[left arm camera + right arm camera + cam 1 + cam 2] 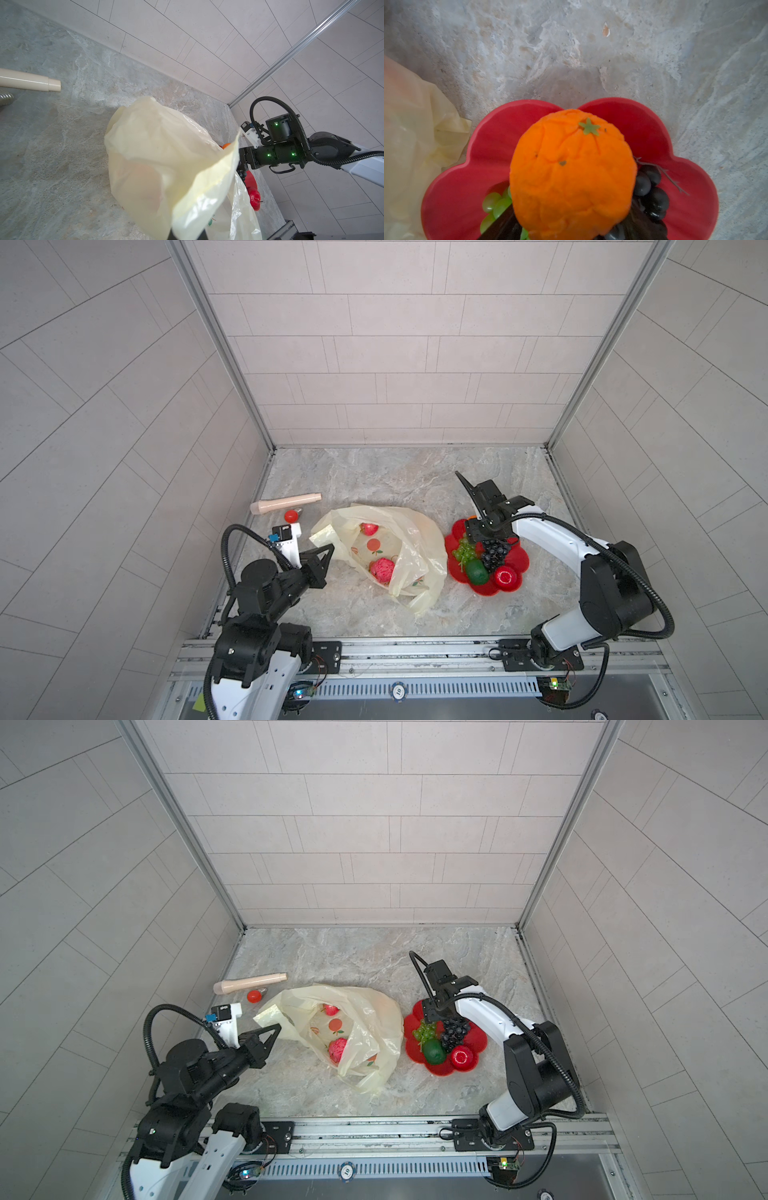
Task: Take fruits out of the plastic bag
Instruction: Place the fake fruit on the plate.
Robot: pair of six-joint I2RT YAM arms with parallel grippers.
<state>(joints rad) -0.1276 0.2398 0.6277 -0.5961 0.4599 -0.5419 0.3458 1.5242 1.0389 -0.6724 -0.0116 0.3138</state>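
Note:
The pale-yellow plastic bag [419, 539] [374, 1019] lies open at mid-table. Inside it show a pink wrinkly fruit [382, 569] and a peach [368, 529]. My left gripper [330, 548] is shut on the bag's left edge and holds it up; in the left wrist view the bag [166, 155] hides the fingertips. Over the red flower-shaped plate [519, 560] [675, 176], my right gripper [473, 531] holds the orange [571, 172] between its jaws. On the plate lie green grapes [464, 551], dark grapes [494, 551], a green oval fruit [476, 571] and a red round fruit [505, 576].
A beige cylinder [286, 503] and a small red ball with a metal tip [291, 514] lie at the back left, near the left wall. Tiled walls close in the marble table [374, 481] on three sides; a metal rail runs along its front.

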